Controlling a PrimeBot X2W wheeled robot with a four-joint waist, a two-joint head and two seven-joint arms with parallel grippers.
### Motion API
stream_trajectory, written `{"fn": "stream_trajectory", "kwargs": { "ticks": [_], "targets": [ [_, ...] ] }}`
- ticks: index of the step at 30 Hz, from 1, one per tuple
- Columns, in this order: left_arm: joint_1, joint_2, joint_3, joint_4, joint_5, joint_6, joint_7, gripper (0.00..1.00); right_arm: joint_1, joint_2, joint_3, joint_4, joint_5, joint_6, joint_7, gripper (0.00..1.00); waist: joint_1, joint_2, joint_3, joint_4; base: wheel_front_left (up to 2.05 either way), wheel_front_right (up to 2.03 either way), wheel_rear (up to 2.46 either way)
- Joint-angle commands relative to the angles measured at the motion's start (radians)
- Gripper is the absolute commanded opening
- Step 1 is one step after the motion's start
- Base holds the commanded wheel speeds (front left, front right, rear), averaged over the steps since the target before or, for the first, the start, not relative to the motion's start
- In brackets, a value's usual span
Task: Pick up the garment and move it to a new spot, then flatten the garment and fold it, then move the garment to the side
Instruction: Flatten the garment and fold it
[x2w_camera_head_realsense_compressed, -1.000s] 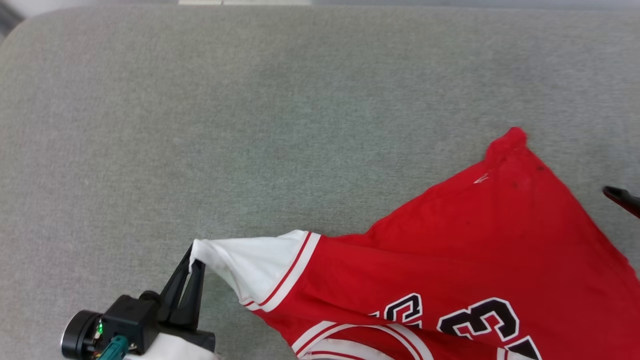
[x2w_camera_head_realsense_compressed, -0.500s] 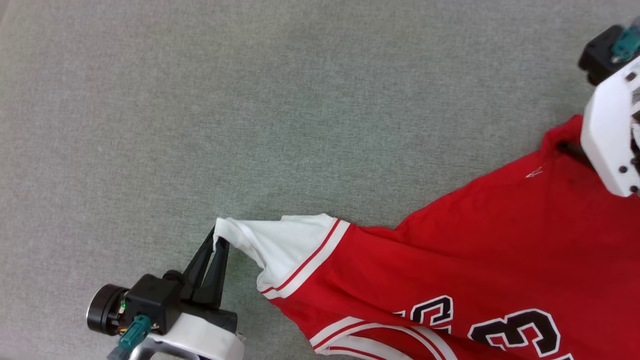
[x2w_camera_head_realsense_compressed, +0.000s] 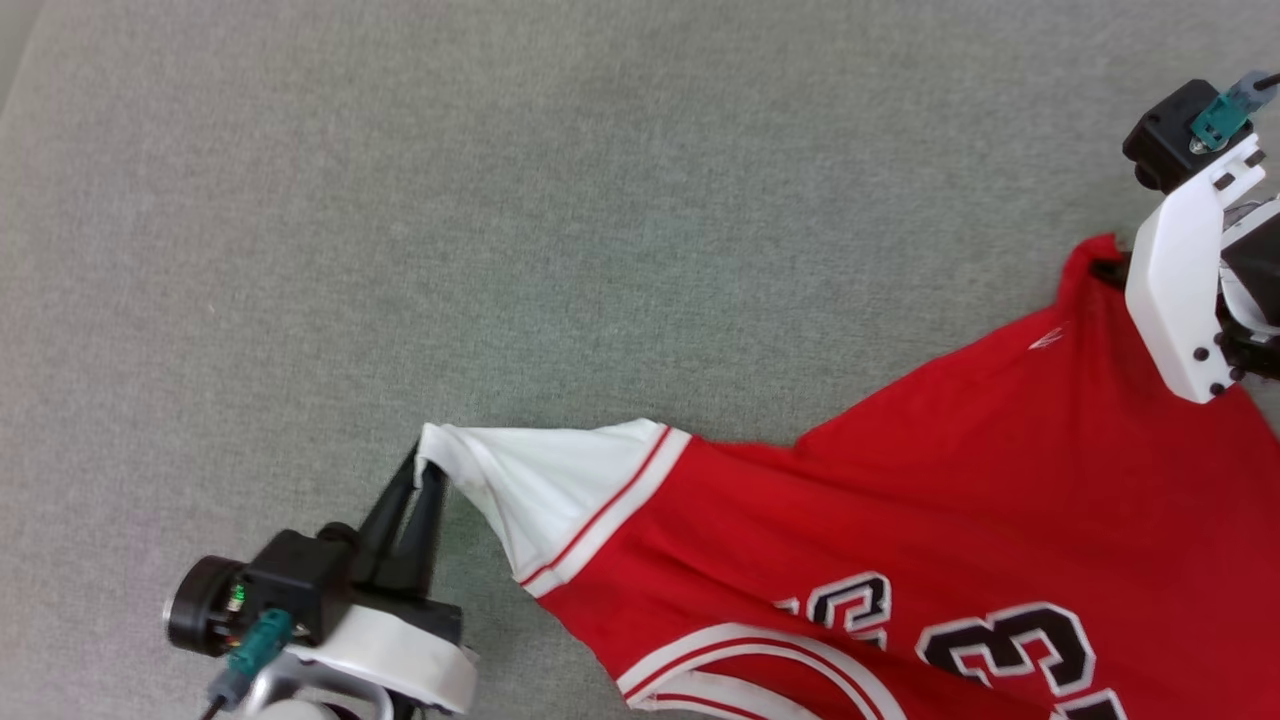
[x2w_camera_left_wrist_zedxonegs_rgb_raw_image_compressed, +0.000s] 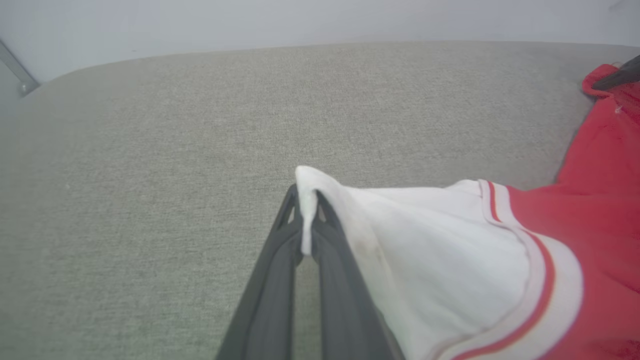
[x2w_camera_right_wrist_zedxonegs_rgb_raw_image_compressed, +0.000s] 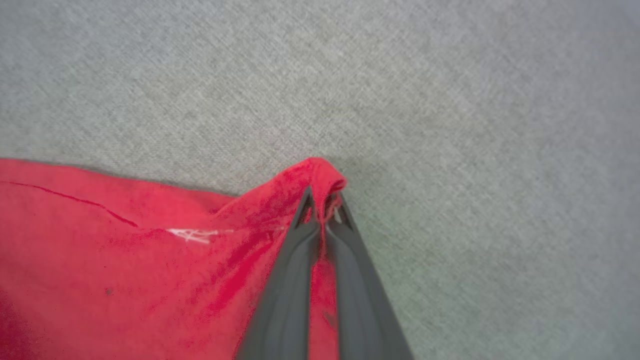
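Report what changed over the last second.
The right gripper came in from the right edge and its jaws closed on the red corner of the garment. The left gripper stayed shut on the white sleeve tip; the garment still lies on the grey fabric surface.

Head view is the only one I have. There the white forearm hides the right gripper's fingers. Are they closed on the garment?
Observer: Yes. The right wrist view shows the right gripper shut on a bunched red corner of the garment.
Operator: How much cloth does the left gripper have?
Observer: Little. In the left wrist view the left gripper pinches just a narrow fold at the tip of the white sleeve, and the fold runs down between the fingers.
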Motion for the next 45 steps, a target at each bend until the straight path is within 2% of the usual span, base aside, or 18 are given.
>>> {"fn": "stream_trajectory", "kwargs": {
  "ticks": [1, 6, 12, 19, 25, 32, 34, 35, 41, 45],
  "targets": [
    [-0.011, 0.013, 0.011, 0.005, 0.004, 0.006, -0.004, 0.00, -0.009, 0.006, 0.008, 0.002, 0.006, -0.001, -0.008, 0.00, -0.0001, 0.0000, -0.034, -0.021, 0.00, 0.00, 0.00],
    [-0.030, 0.054, 0.046, -0.001, 0.009, 0.009, -0.002, 0.00, -0.043, -0.003, 0.033, -0.024, 0.039, -0.001, -0.128, 0.00, -0.0001, 0.0000, -0.103, -0.062, 0.00, 0.00, 0.00],
    [-0.136, 0.102, 0.073, -0.015, 0.026, -0.022, 0.032, 0.00, -0.084, -0.017, 0.043, -0.042, 0.053, -0.001, -0.267, 0.00, -0.0001, 0.0000, -0.151, -0.098, 0.00, 0.00, 0.00],
    [-0.362, 0.140, 0.096, -0.018, 0.047, -0.084, 0.109, 0.00, -0.169, 0.001, 0.006, -0.013, 0.037, -0.001, -0.386, 0.00, -0.0001, 0.0000, -0.152, -0.135, 0.00, 0.00, 0.00],
    [-0.633, 0.168, 0.113, 0.007, 0.077, -0.156, 0.190, 0.00, -0.303, 0.059, -0.073, 0.034, -0.001, -0.001, -0.452, 0.00, -0.0001, 0.0000, -0.106, -0.158, 0.00, 0.00, 0.00],
    [-0.965, 0.118, 0.113, 0.111, 0.091, -0.239, 0.242, 0.00, -0.497, 0.138, -0.151, 0.113, -0.108, -0.001, -0.506, 0.00, -0.0001, 0.0000, -0.026, -0.169, 0.00, 0.00, 0.00],
    [-1.055, 0.120, 0.094, 0.155, 0.133, -0.258, 0.249, 0.00, -0.548, 0.167, -0.167, 0.151, -0.149, -0.001, -0.520, 0.00, -0.0001, 0.0000, -0.006, -0.172, 0.00, 0.00, 0.00],
    [-1.094, 0.099, 0.093, 0.176, 0.126, -0.268, 0.251, 0.00, -0.577, 0.185, -0.177, 0.170, -0.167, -0.001, -0.526, 0.00, -0.0001, 0.0000, 0.005, -0.175, 0.00, 0.00, 0.00],
    [-1.327, 0.052, 0.095, 0.323, 0.135, -0.321, 0.257, 0.00, -0.744, 0.271, -0.233, 0.301, -0.255, -0.001, -0.557, 0.00, -0.0001, 0.0000, 0.066, -0.180, 0.00, 0.00, 0.00],
    [-1.490, 0.022, 0.101, 0.445, 0.134, -0.357, 0.251, 0.00, -0.855, 0.301, -0.245, 0.379, -0.318, -0.001, -0.571, 0.00, -0.0001, 0.0000, 0.108, -0.177, 0.00, 0.00, 0.00]
  ]
}}
